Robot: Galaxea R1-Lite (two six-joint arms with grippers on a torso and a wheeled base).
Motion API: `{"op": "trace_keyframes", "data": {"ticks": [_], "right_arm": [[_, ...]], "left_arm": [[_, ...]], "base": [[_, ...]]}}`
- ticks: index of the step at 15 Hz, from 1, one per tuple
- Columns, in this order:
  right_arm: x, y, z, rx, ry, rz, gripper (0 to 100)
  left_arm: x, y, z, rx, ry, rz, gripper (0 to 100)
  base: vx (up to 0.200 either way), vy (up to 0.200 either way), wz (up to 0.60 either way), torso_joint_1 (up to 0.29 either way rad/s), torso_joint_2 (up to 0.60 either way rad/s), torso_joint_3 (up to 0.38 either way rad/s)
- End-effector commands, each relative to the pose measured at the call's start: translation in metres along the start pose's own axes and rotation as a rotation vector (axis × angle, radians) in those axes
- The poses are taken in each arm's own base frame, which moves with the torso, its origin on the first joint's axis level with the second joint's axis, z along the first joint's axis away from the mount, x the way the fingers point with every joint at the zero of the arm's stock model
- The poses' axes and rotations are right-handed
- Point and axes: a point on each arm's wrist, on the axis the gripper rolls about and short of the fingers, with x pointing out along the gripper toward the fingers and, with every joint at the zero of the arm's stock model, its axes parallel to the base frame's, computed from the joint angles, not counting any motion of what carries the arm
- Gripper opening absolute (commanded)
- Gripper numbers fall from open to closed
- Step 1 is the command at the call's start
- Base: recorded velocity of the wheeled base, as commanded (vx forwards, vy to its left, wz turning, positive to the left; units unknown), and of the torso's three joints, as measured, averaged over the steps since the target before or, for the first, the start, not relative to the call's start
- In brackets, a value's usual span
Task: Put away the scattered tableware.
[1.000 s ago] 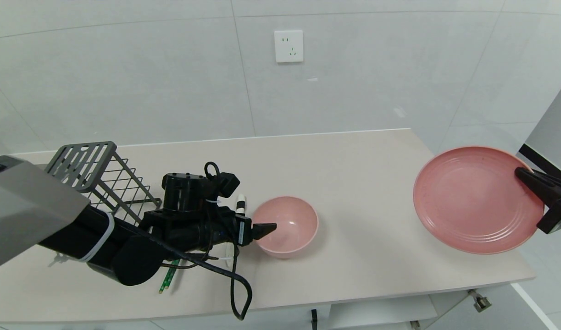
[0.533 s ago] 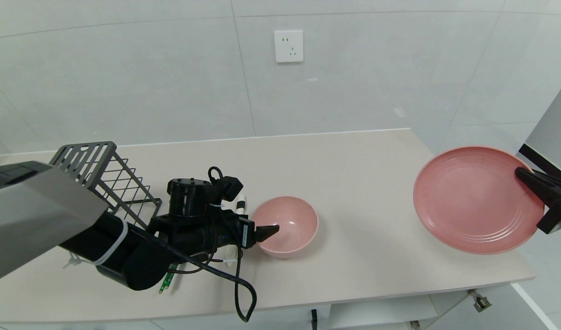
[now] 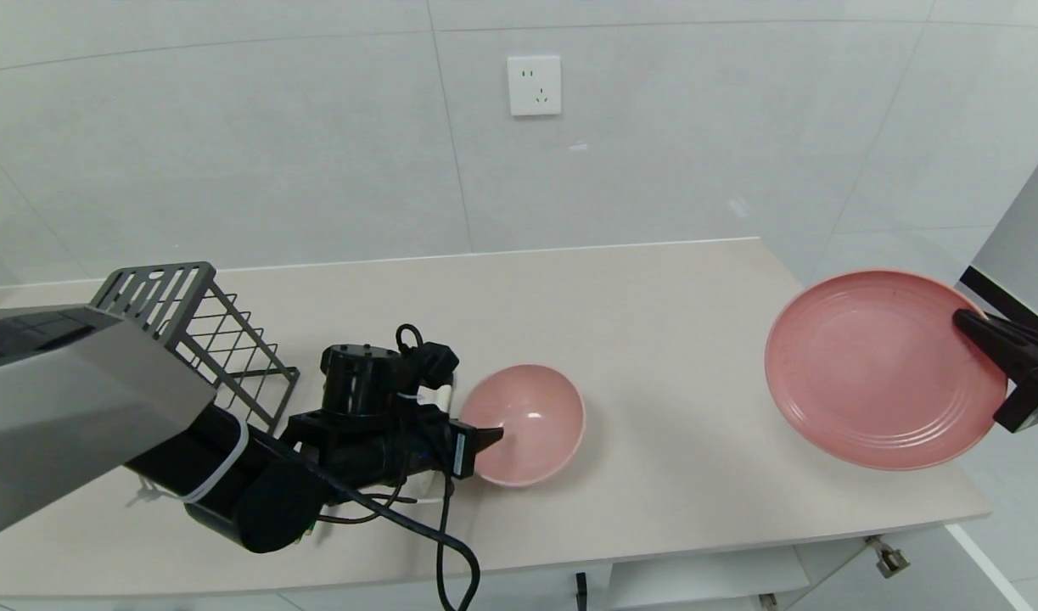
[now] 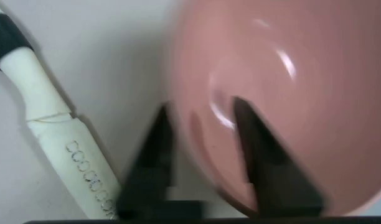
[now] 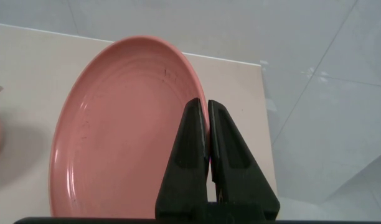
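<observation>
The pink bowl (image 3: 527,424) is near the front of the counter (image 3: 654,339), tilted so that its opening faces up and away from the arm. Whether its base touches the surface is hard to tell. The left gripper (image 3: 493,437) is closing on the rim on the bowl's left side. In the left wrist view one finger is inside the bowl (image 4: 290,93) and the other outside against the wall, and the bowl is blurred there. The lower ends of both fingers run out of that picture at the left gripper (image 4: 202,112).

Just beside the bowl, on the same left side, lies a white-handled utensil (image 4: 50,118) with a black band at one end. Its other end is cut off under the gripper, so its kind cannot be told. From the head camera only a short white piece of the white-handled utensil (image 3: 440,395) shows past the wrist.

Further left of the bowl stands a dark wire rack (image 3: 158,293), its lower part hidden by the left arm.

Well to the right of the bowl, at the counter's end, a pink plate (image 3: 875,369) is held tilted in the air. The right gripper (image 3: 964,322) is pinched tight on its far-right rim. The right wrist view shows the right gripper (image 5: 206,106) with its fingers closed on the edge of the pink plate (image 5: 122,137), whose lower edge is cut off.

On the wall behind the bowl is a white socket (image 3: 534,85).
</observation>
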Motion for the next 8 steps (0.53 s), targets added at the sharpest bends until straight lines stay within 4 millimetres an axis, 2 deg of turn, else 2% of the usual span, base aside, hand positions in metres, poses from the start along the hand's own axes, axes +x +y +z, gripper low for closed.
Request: {"op": "trace_keyframes", "data": {"ticks": [1,4,8], "right_arm": [[0.0,0.0,0.0,0.0,0.001,0.001,0],[0.0,0.0,0.0,0.0,0.001,0.001,0],[0.0,0.0,0.0,-0.001,-0.001,-0.001,0]], "left_arm": [[-0.017,-0.004,0.017,0.016,-0.067,0.0,0],[-0.041,-0.013,0.038,0.048,-0.156,-0.008,0],[-0.064,-0.021,0.046,0.091,-0.28,-0.021,0]], "base": [[0.0,0.0,0.0,0.0,0.0,0.0],[0.0,0.0,0.0,0.0,0.0,0.0],[0.0,0.0,0.0,0.0,0.0,0.0]]}}
